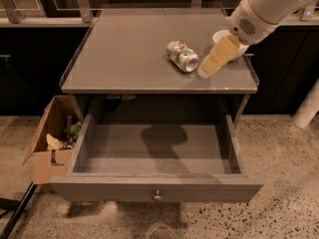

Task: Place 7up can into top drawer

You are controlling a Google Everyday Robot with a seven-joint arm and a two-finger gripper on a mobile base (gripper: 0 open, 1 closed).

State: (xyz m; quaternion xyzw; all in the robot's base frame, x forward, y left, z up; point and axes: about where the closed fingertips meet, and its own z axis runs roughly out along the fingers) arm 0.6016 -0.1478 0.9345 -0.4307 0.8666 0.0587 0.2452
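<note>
You see the 7up can point(182, 56) silvery-white with green and red marks, its end shiny metal. Just right of the can, the gripper point(207, 68) is pale tan under a cream-white arm. The worktop point(124, 54) beneath the can is plain grey. Below the can, the top drawer point(99, 188) is the same grey, and down-left of the can the cardboard box point(46, 169) is brown.
</note>
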